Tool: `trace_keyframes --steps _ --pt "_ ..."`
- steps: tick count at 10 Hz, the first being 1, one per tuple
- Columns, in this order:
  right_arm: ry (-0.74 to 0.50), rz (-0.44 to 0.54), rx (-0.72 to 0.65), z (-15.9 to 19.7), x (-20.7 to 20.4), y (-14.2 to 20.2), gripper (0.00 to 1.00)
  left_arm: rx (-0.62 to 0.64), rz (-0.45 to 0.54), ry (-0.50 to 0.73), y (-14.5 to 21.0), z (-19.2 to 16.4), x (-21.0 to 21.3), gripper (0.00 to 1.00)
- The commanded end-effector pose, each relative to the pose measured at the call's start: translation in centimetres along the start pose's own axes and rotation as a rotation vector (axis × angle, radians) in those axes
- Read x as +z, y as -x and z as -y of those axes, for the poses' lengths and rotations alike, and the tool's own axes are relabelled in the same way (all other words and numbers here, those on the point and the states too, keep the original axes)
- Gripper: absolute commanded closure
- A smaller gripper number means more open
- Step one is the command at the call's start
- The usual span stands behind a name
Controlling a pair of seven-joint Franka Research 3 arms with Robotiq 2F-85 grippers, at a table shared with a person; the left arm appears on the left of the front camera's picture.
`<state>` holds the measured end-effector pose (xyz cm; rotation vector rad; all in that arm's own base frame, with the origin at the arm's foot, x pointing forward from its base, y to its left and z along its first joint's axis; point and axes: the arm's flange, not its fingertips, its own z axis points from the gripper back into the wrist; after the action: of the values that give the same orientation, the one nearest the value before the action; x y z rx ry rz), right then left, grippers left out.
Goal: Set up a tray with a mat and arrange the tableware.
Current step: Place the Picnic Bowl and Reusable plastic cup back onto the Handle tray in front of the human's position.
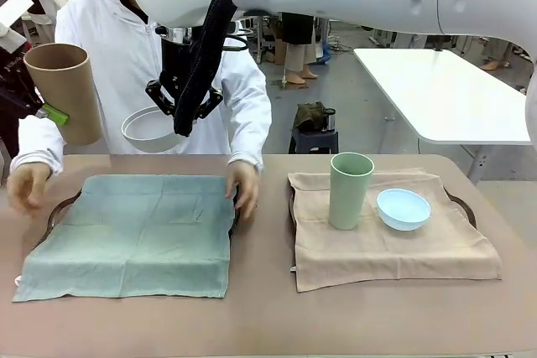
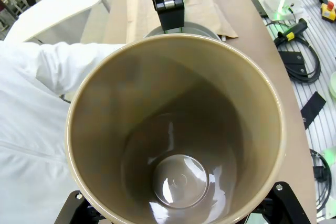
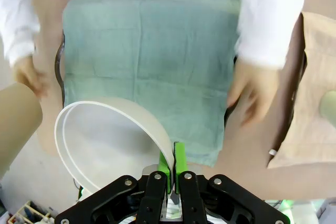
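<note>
Currently the left gripper (image 1: 52,113) holds the tan cup (image 1: 65,90) in the air at the far left of the scene, above the table edge, beside the person's sleeve. In the left wrist view the tan cup (image 2: 176,129) sits between the fingers with its open mouth toward the camera; the finger bases flank its wall at the bottom edge, clasping the cup.

The right gripper (image 1: 180,115) hangs above the near part of the left tray, its jaws clenched on the rim of the white bowl (image 1: 151,130). In the right wrist view the green pads (image 3: 179,158) pinch the rim of the white bowl (image 3: 105,140), which is tilted on edge above the green mat (image 3: 152,61).

On the table (image 1: 268,316), the green mat (image 1: 130,236) covers the left tray (image 1: 60,205); its near edge hangs past the tray onto the table. The person's hands are beside this mat: one hand (image 1: 27,186) at the left, the other hand (image 1: 243,189) at the right edge.

The right tray (image 1: 463,205) carries a tan mat (image 1: 386,249). The pale green cup (image 1: 351,190) stands upright on the left part of this mat. The light blue bowl (image 1: 404,209) sits upright just right of the cup, close to it; contact between them cannot be determined.
</note>
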<state>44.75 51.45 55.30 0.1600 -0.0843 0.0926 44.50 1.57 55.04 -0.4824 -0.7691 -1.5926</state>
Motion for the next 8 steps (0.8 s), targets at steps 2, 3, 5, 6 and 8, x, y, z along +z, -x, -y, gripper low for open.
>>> trace_keyframes --steps 2,3,5,6,8 --pt "-0.001 0.001 -0.001 -0.04 0.02 -0.11 1.0 -0.007 -0.009 -0.003 -0.13 -0.01 0.05 1.0" --pt "-0.001 0.001 -0.001 -0.04 0.02 -0.11 1.0 -0.007 -0.009 -0.003 -0.13 -0.01 0.05 1.0" --pt "-0.001 0.001 -0.001 -0.04 0.02 -0.11 1.0 -0.007 -0.009 -0.003 -0.13 -0.01 0.05 1.0" --pt "-0.001 0.001 -0.001 -0.04 0.02 -0.11 1.0 -0.007 -0.009 -0.003 -0.13 -0.01 0.05 1.0" --pt "-0.001 0.001 -0.001 -0.04 0.02 -0.11 1.0 -0.007 -0.009 -0.003 -0.13 -0.01 0.05 1.0"
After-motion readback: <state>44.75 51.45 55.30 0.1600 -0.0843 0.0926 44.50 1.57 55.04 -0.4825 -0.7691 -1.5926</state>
